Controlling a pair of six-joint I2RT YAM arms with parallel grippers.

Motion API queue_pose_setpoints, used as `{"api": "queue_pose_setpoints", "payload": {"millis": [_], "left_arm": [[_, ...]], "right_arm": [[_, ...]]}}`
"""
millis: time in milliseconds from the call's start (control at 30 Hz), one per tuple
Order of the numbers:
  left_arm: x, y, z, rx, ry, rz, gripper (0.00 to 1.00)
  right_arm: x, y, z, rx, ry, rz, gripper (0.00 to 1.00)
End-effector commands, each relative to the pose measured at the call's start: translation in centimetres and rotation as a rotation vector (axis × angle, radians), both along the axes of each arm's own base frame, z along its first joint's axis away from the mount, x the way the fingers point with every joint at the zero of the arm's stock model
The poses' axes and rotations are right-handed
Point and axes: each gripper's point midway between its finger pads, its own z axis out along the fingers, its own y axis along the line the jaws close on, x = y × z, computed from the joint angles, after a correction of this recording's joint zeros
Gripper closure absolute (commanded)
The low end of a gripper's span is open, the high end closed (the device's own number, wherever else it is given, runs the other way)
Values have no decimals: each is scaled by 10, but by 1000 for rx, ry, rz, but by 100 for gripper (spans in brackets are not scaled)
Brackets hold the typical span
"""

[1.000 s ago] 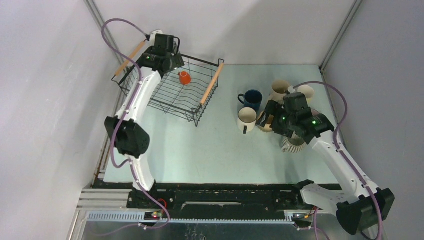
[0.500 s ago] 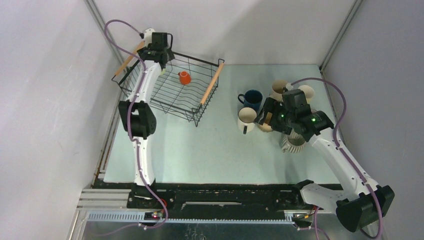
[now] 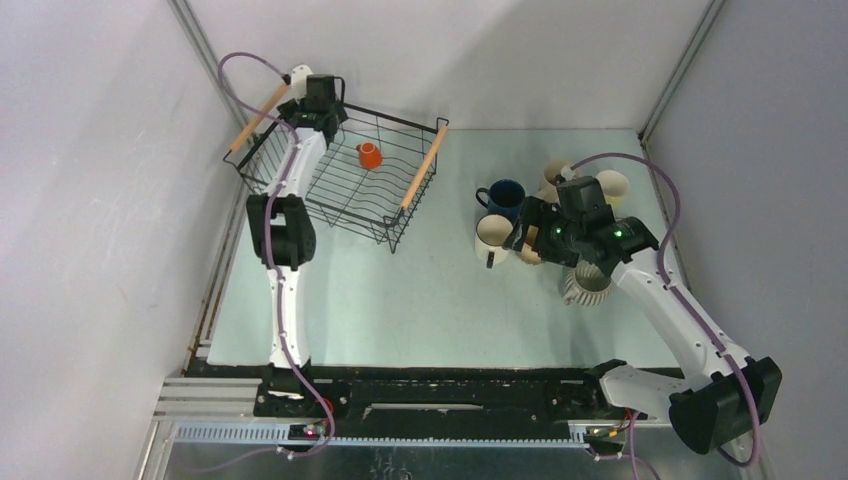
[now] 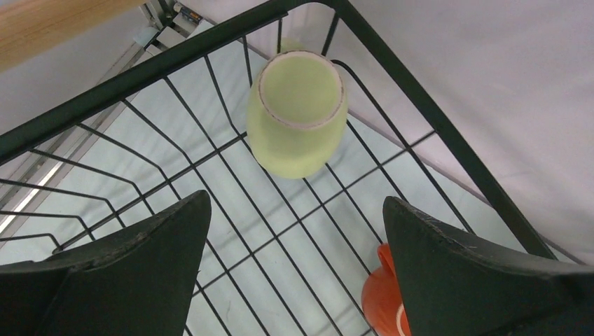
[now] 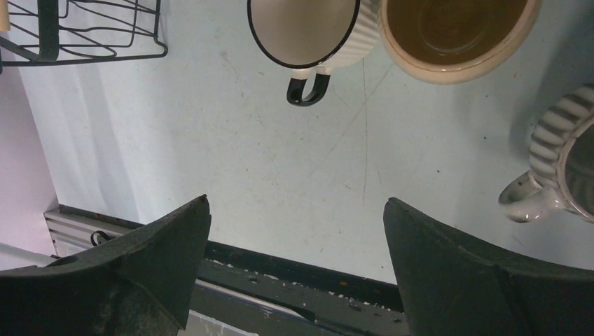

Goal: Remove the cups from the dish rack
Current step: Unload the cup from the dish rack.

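1 dish rack (image 3: 350, 188) w/ 2 wooden handles (image 3: 424, 166); 2 cups inside the rack: orange cup (image 3: 369, 155), pale green cup (image 4: 297, 115); 6 cups on the table (image 3: 420, 300) right of the rack: navy cup (image 3: 503, 197), white black-rimmed cup (image 3: 492, 238), near cream cup (image 3: 552, 172), far cream cup (image 3: 612, 184), ribbed cup (image 3: 586, 289), tan cup (image 5: 455, 35), mostly hidden from above; 8 cups visible in all; 2 arms, left arm (image 3: 285, 230) at the rack, right arm (image 3: 680, 320) right of it.

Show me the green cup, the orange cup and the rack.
green cup (image 4: 298, 105): left wrist view, on its round end facing the camera.
orange cup (image 3: 369, 155): top view, on its body.
rack (image 3: 424, 166): top view, on its right wooden handle.
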Motion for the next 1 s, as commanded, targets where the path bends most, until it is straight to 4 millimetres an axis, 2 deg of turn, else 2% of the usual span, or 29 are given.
{"api": "queue_pose_setpoints", "payload": {"millis": [0,133,633,967], "left_arm": [[20,25,35,15,-141,54,0],[25,35,30,12,-156,72,0],[54,37,9,0,-223,41,0],[65,41,10,-23,-292,55,0]], "right_arm": [[12,9,17,8,-78,49,0],[14,10,13,-4,-74,60,0],[25,11,3,-35,-85,77,0],[35,12,-6,-20,-81,81,0]]}}
